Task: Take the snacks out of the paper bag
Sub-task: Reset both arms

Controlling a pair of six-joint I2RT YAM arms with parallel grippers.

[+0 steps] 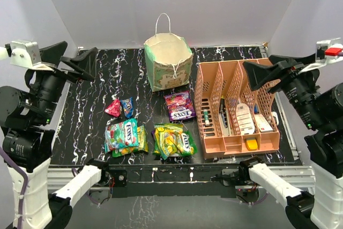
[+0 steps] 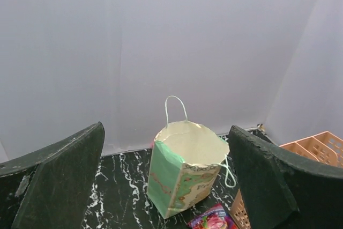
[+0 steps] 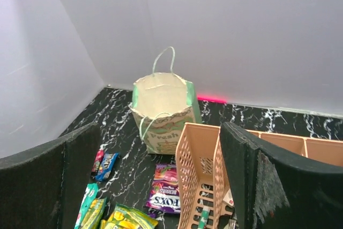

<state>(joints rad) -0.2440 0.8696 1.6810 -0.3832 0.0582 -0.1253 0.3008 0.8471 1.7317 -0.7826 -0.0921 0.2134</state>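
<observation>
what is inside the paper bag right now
Through the open top of the paper bag, only bare cream inner walls show; no packet is visible. Its bottom is hidden by the front wall.

Paper bag [image 1: 168,60], far centre: matt creased paper, thin cord handles.
Snacks [image 1: 174,140], near centre: glossy crinkled plastic film.
Organiser [image 1: 200,100], right: smooth peach plastic, slotted walls.
Table [image 1: 86,116]: black marbled top, slight sheen.
</observation>
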